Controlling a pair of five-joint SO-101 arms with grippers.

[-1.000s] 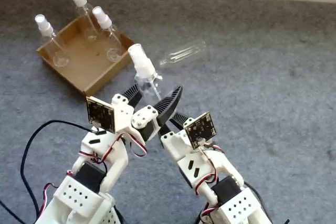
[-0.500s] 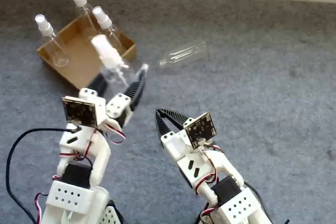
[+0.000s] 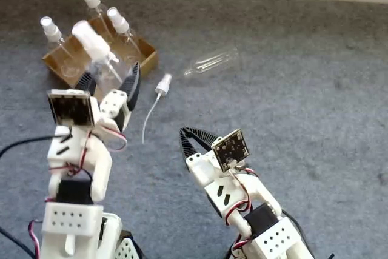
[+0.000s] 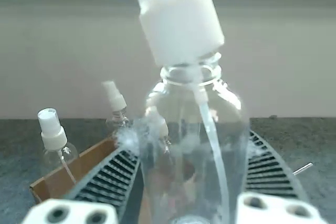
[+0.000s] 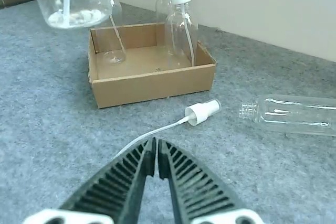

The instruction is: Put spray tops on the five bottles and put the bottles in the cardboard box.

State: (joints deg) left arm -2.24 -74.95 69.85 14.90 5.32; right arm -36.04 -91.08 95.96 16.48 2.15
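Bottle [image 4: 194, 129] with spray top on — pinched in my left jaws, raised and tilted at the cardboard box [image 5: 152, 85] | right jaws pressed together, low over bench [image 3: 303, 89], near loose spray top [image 5: 202, 111] | uncapped bottle [image 5: 294, 115] lying beside it | three topped bottles [image 5: 178, 30] standing in box

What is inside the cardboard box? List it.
Three upright bottles with spray tops stand inside the cardboard box. In the high view the held bottle in the left gripper covers part of its floor.
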